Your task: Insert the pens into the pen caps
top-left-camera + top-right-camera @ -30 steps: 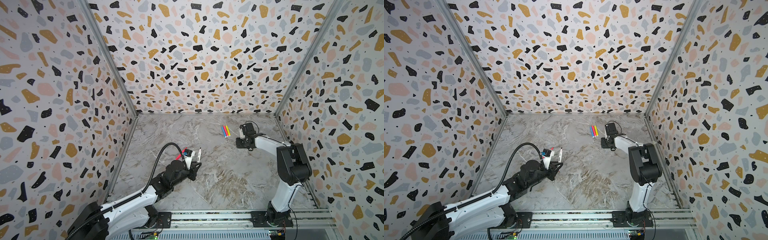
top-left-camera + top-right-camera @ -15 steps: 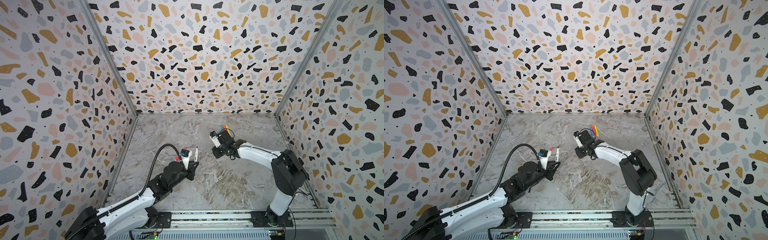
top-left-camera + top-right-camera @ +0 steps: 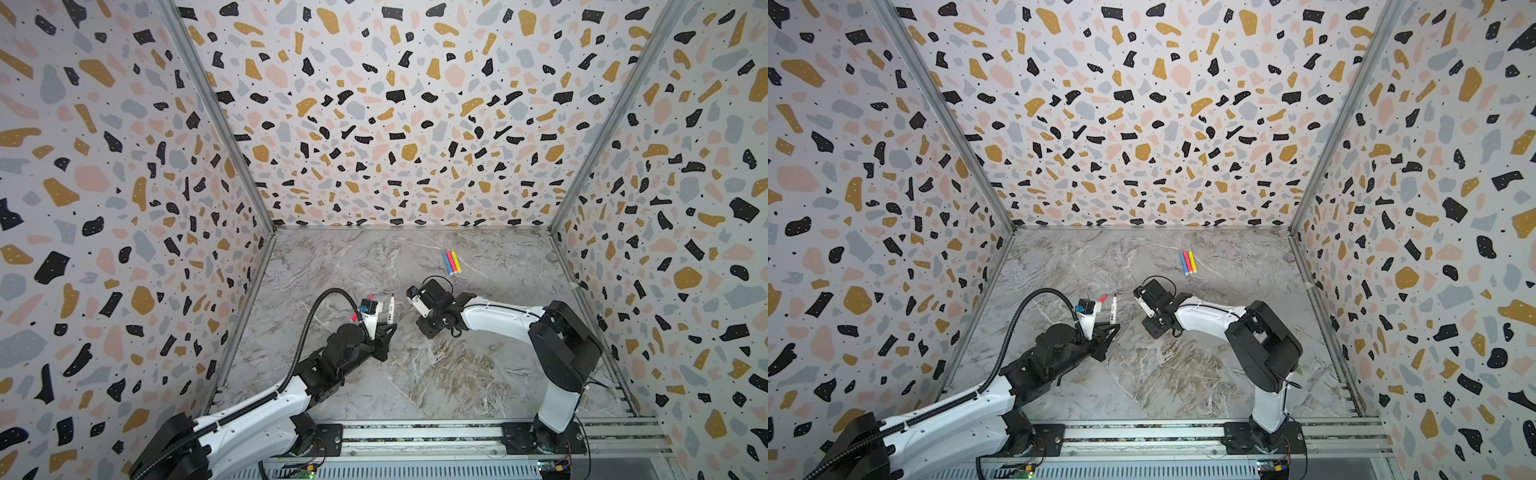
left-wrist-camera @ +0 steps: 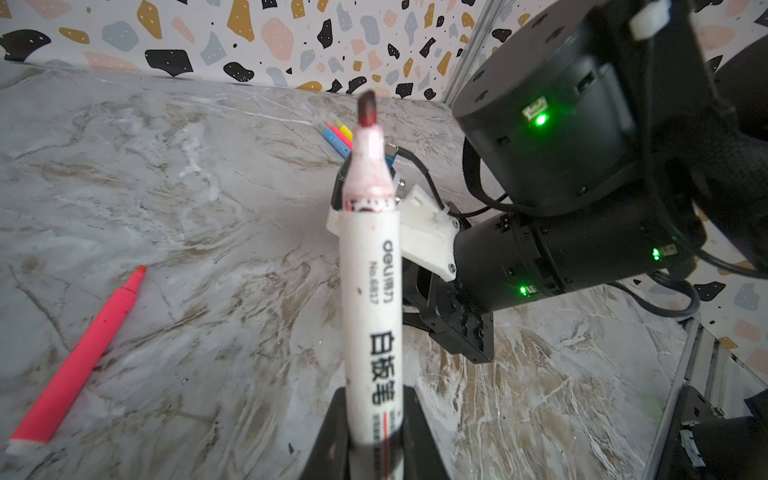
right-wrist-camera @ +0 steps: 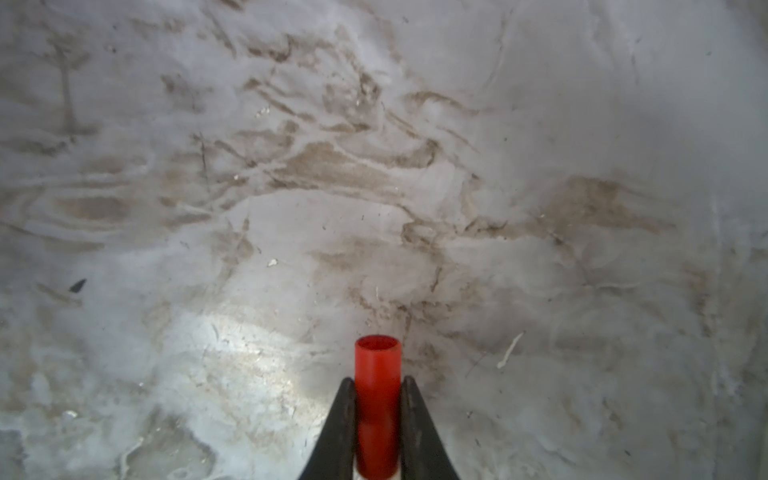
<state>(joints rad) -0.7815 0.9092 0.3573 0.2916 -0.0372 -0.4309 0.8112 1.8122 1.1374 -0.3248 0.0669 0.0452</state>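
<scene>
two hands now sit close: the right hand (image 5: 378,384), clamped on the red cap (image 5: 377,361), has swung from the coloured pens (image 3: 451,262) behind it to near the left hand (image 4: 371,401), which pinches the white pen (image 4: 370,291) tip-up. lining the cap's mouth up with the tip looks next.

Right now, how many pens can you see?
5. A white pen stands in the left claw; a pink pen lies beside it; a blue pen, a second pink pen and a yellow pen lie side by side at the back. None looks hidden.
</scene>
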